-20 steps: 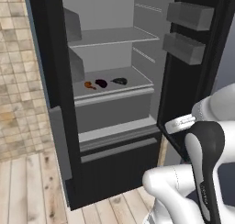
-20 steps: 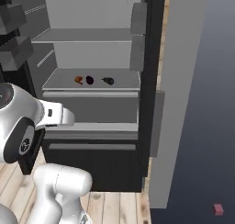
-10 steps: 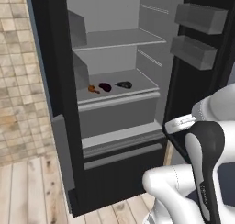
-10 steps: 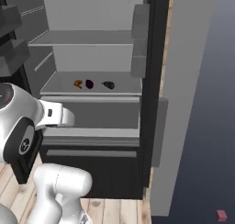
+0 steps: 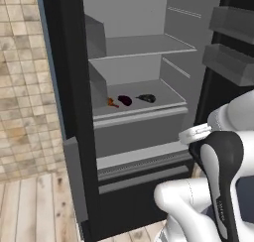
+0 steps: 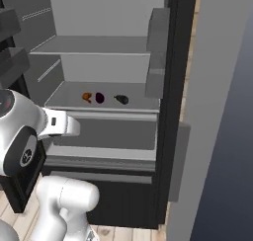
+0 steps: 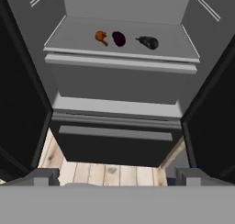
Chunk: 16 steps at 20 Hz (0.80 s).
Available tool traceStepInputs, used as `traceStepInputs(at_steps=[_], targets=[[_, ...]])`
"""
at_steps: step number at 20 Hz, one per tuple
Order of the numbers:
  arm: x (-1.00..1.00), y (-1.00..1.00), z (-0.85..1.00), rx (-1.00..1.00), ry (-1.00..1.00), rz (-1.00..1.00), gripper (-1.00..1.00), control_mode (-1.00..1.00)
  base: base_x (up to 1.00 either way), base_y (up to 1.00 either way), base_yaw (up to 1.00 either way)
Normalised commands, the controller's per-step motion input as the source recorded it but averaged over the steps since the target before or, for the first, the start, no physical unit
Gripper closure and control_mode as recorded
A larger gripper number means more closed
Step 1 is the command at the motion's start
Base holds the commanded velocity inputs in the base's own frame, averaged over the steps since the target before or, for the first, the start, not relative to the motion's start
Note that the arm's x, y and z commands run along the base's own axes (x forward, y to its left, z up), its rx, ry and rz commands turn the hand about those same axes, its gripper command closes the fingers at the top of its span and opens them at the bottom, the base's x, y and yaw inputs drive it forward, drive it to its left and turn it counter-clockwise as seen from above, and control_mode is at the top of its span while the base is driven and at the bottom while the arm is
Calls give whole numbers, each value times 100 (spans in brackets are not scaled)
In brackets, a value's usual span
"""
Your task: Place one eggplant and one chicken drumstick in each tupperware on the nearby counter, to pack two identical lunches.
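Hand view: on the fridge shelf (image 7: 73, 35), toward twelve o'clock, sit an orange chicken drumstick (image 7: 101, 36), a dark purple eggplant (image 7: 119, 38) just beside it, and a second, blackish eggplant (image 7: 148, 42) apart. The fingers (image 7: 118, 176) stand wide open, holding nothing, well short of the shelf.

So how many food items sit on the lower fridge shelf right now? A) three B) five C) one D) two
A: an orange drumstick, a purple eggplant and a darker eggplant lie in a row on the shelf.
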Motion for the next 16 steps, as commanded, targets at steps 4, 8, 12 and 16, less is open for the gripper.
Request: traceStepInputs(at_steps=[4, 8, 12, 16], targets=[[0, 0, 0, 0, 0, 0, -100, 100, 55, -20, 14], [0, 0, 0, 0, 0, 0, -100, 100, 49, -31, 14], [0, 0, 0, 0, 0, 0, -100, 100, 39, -35, 12], [0, 0, 0, 0, 0, 0, -100, 100, 26, -24, 8]])
